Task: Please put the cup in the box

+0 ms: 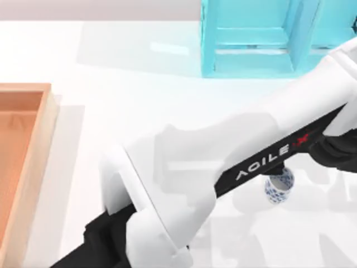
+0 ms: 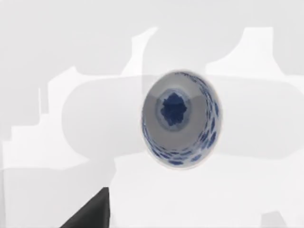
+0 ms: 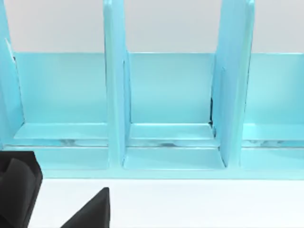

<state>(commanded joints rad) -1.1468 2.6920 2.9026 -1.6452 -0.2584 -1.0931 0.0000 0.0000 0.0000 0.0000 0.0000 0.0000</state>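
Observation:
The cup [image 1: 279, 188], small and white with a blue floral pattern, stands upright on the white table at the right, partly under my left arm [image 1: 223, 162]. That arm reaches from the bottom left across the table. The left wrist view looks straight down into the cup [image 2: 179, 124], with a dark part of my left gripper [image 2: 89, 216] at the picture's edge, apart from the cup. The box [image 1: 47, 145], shallow with a pale wood rim and an orange-brown inside, lies at the table's left edge, far from the cup. My right gripper [image 3: 28, 197] faces the turquoise shelf.
A turquoise shelf unit [image 1: 251, 44] with upright dividers stands at the back right of the table; its compartments [image 3: 166, 95] are close in front of the right wrist camera. White table surface lies between the box and the cup.

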